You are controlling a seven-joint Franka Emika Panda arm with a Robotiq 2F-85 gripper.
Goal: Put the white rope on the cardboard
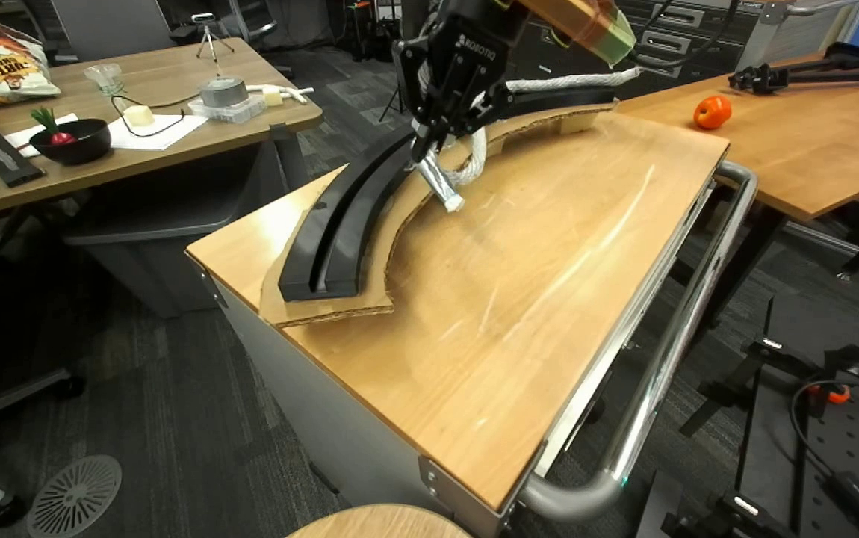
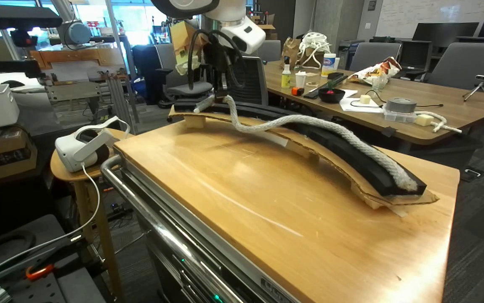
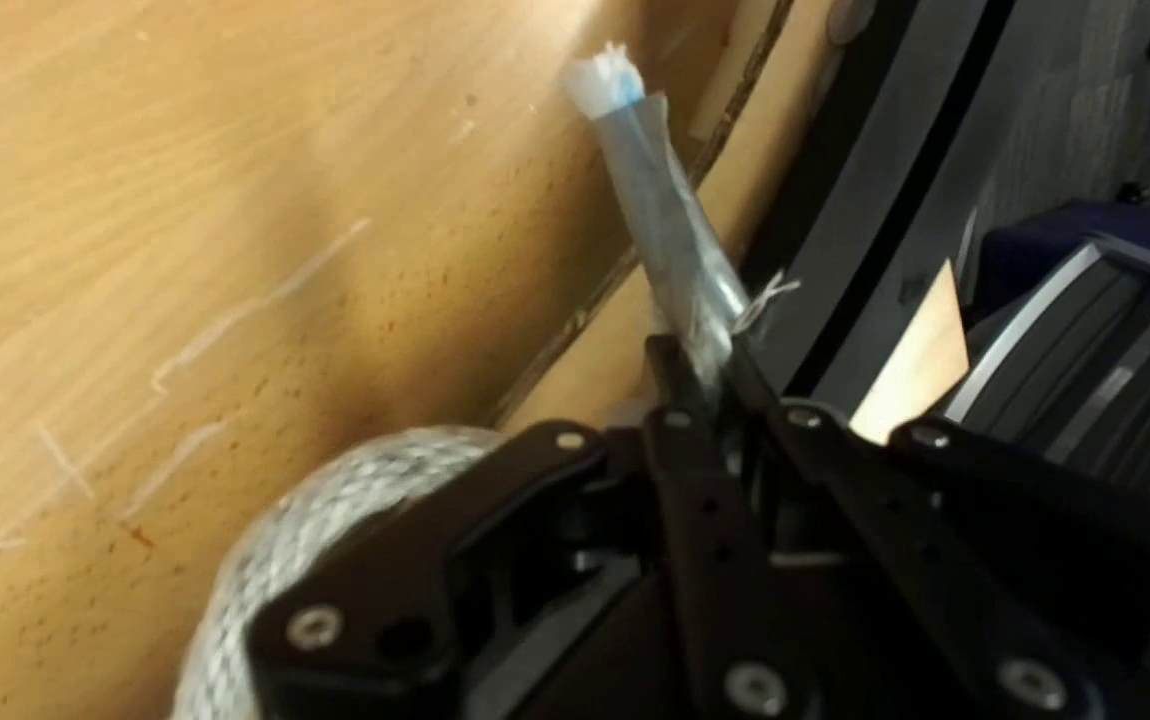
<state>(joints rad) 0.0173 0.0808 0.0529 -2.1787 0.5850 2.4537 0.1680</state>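
Gripper [image 3: 703, 362] pinches wht rope [image 2: 294, 119]; bkgd blk bowl [image 1: 76, 154] holds radish [image 1: 62, 138].

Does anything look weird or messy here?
Yes, the rope. It bulges off the cardboard in a loop beside the gripper, and its silvery end pokes over the side too. That looks odd because the other end lies on top.
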